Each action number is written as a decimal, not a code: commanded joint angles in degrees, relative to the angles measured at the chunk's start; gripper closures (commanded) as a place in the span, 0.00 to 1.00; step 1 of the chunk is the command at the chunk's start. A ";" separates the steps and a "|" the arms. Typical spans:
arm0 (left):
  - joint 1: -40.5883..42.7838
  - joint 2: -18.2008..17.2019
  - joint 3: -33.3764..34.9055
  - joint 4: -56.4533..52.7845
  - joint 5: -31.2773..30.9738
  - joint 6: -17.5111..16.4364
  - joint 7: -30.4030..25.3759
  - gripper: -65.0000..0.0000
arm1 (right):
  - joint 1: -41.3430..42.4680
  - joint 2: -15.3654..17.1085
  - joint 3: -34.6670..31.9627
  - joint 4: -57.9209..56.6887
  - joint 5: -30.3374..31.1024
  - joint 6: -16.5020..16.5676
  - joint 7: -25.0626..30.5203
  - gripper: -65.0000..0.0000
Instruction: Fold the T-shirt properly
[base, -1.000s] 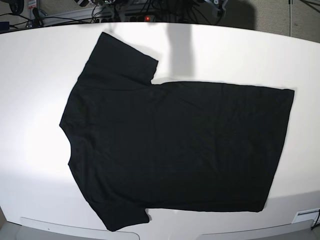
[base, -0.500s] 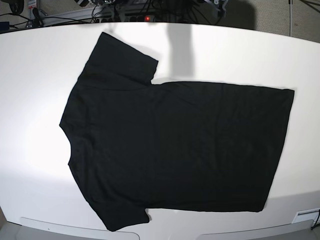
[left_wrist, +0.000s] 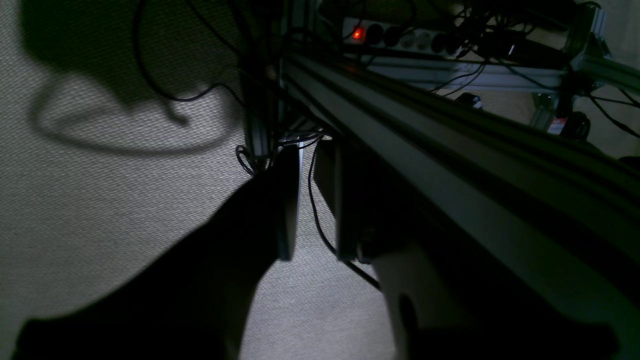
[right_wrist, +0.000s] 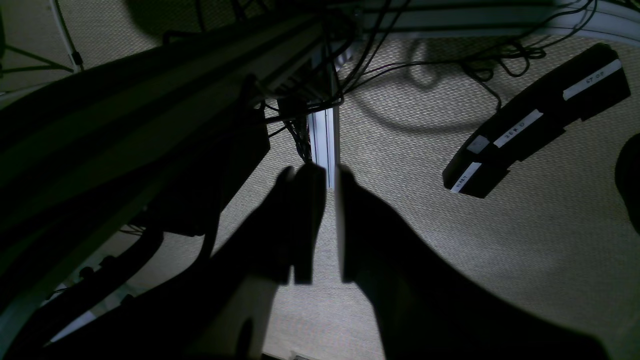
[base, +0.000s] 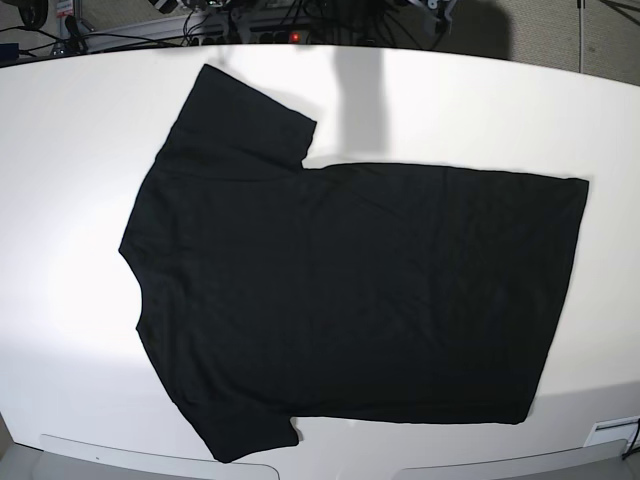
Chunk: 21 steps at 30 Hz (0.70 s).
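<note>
On the near table edge: grey strip (base: 150, 455) along the front, small white tag (base: 612, 433) at the right corner.
Table: big, white, round-edged (base: 60, 200); bare around the cloth.
T-shirt: black and plain (base: 350, 290), flat on the table, spread out, unfolded; collar end to the left in the base view, bottom hem to the right, one sleeve near the front edge, other sleeve toward the far edge.
Shadow: soft grey patch on the table just past the far sleeve (base: 360, 100).
Far edge of table: black wires and a power strip with a small red light (base: 294, 37).
Left gripper: about level with the table top, over grey carpet, beside a long metal rail (left_wrist: 450, 165); dark in shadow (left_wrist: 312, 205); fingers (left_wrist: 285, 210) a small way apart, nothing between them but a thin black wire behind.
Left wrist view, far part: power strip with a red light (left_wrist: 357, 34), tangle of wires.
Right gripper: also about level with the table top, over carpet (right_wrist: 325, 225); fingers (right_wrist: 305, 220) a narrow slit apart, pinching nothing.
Right wrist view, to the side: black curved part with white labels (right_wrist: 540, 120), lying apart on the carpet.
Both grippers: well away from the T-shirt, out of the base view.
</note>
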<state>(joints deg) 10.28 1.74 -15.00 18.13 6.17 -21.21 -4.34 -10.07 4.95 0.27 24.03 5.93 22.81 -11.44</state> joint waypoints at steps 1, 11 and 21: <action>0.33 0.02 0.04 0.22 -0.15 -0.63 -0.39 0.80 | -0.24 0.31 -0.04 0.33 0.04 0.70 -0.07 0.86; 0.33 0.02 0.04 0.22 -0.15 -0.63 -0.39 0.80 | -0.26 0.31 -0.04 0.33 0.04 0.70 -0.07 0.86; 0.33 0.02 0.04 0.22 -0.17 -0.63 0.09 0.80 | -0.24 0.44 -0.04 0.33 0.04 0.70 -0.11 0.86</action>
<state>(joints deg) 10.28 1.74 -15.00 18.13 6.17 -21.21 -4.25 -10.07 5.08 0.27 24.03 5.93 22.81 -11.44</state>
